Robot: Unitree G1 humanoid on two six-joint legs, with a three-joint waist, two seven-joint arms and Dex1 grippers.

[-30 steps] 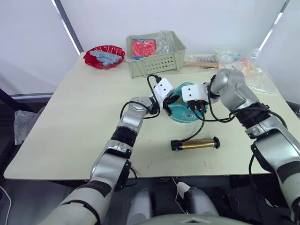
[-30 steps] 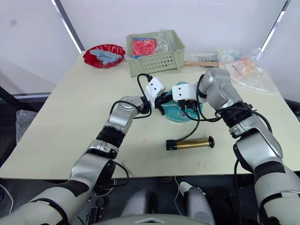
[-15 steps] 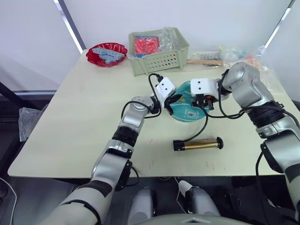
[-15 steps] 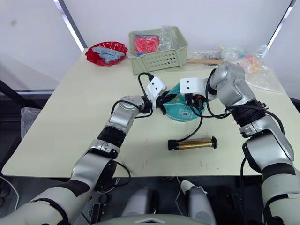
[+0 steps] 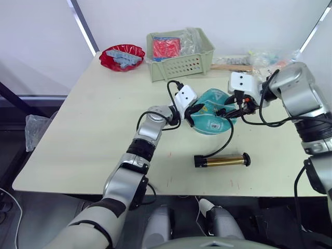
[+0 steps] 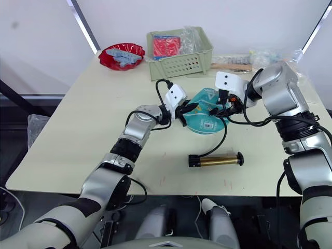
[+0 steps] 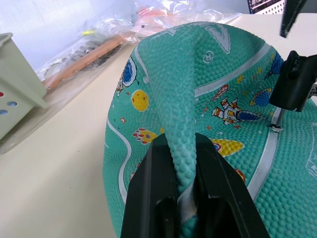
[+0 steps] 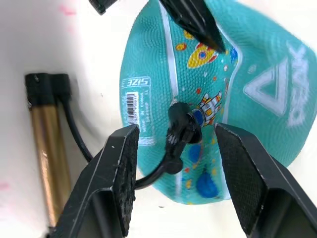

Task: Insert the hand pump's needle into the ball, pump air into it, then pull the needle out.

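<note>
The ball (image 5: 212, 117) is teal with cartoon prints, limp and caved in, lying mid-table. My left gripper (image 7: 181, 144) is shut on a raised fold of it at its left side. The needle's black fitting (image 8: 181, 121) stands on the ball near the white barcode label, and its thin pin (image 7: 275, 121) meets the rubber. My right gripper (image 8: 177, 133) is open just off the ball's right side, its fingers (image 8: 119, 168) on either side of the fitting without touching it. The hand pump (image 5: 223, 161), bronze with black ends, lies in front of the ball. Its hose (image 5: 226, 136) curves up to the fitting.
A green basket (image 5: 179, 54) with red contents and a red bowl (image 5: 122, 56) stand at the back. Plastic bags (image 5: 264, 59) and a wooden stick (image 5: 231, 67) lie at the back right. Bare tabletop (image 5: 88, 129) spreads to the left.
My right gripper has moved mainly upward. The left gripper still pinches the ball. The camera has shifted.
</note>
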